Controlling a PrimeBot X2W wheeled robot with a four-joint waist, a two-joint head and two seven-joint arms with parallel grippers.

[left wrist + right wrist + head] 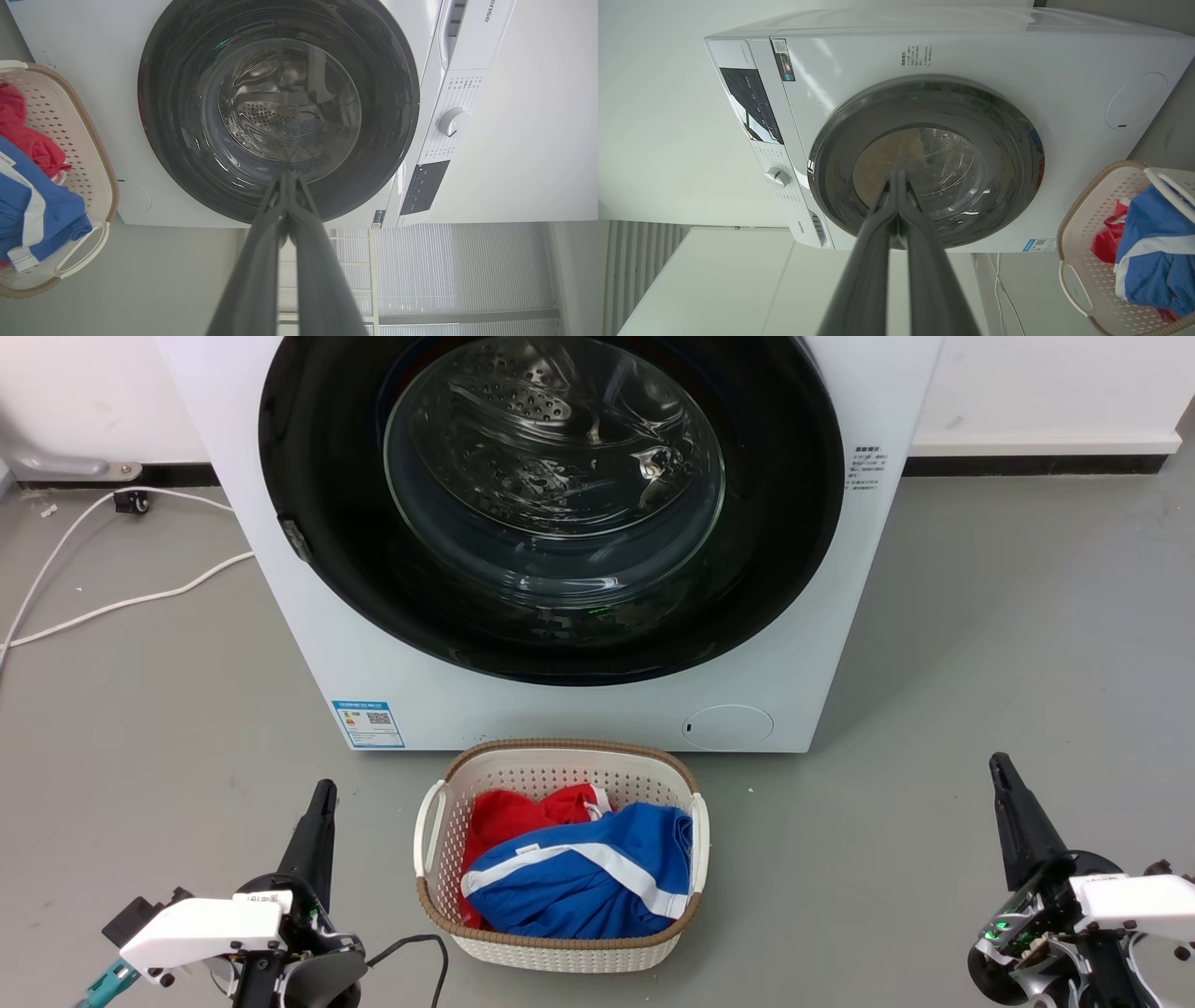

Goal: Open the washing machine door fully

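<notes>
Looking at the washing machine door [551,495] shut flush against the front of the washing machine [579,714], top centre in the head view. Spotted a small grey catch [297,539] on the door's left rim.

Got a laundry basket [560,758] parked right below, just in front of the machine's bottom edge, stuffed with red and blue clothes [579,877]. Plenty of bare grey floor [934,663] on either side of it.

Seeing the left gripper [323,795] low down, left of the basket, clenched on nothing, long fingers [254,280] pressed together in its wrist view. Same deal for the right gripper [1000,770]: pinched closed, empty, well off to the basket's right. Parked well apart from the door, both sides.

Also noticed a white cable [112,607] snaking over the floor left of the machine.
</notes>
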